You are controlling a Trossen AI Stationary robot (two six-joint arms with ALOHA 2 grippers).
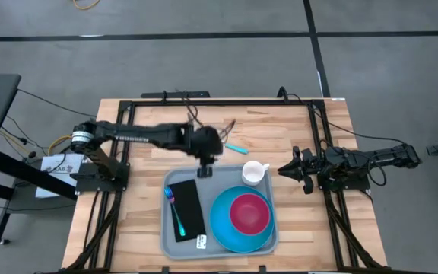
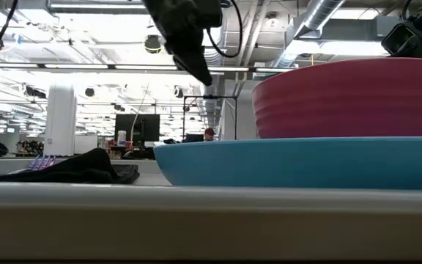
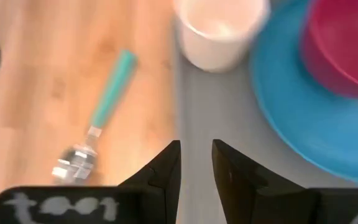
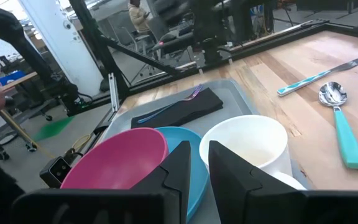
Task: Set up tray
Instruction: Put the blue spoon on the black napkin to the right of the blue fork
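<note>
The grey-blue tray [image 1: 217, 242] lies at the table's near middle. On it are a black napkin [image 1: 189, 209] with a fork [image 1: 176, 213] lying on its left edge, a blue plate [image 1: 226, 228] carrying a pink bowl [image 1: 249, 213], and a white cup [image 1: 255, 173]. A teal-handled spoon [image 3: 101, 115] and a knife [image 4: 328, 73] lie on the wood beyond the tray. My left gripper [image 1: 206, 166] hangs over the tray's far edge, pointing steeply down, open and empty [image 3: 196, 163]. My right gripper [image 1: 289, 170] waits at the table's right, nearly shut and empty [image 4: 199, 163].
The black frame rails [image 1: 204, 101] run along the table's far and side edges. Bare wood [image 1: 139, 137] lies left of and beyond the tray. The room with desks and a person [image 4: 137, 12] shows past the table.
</note>
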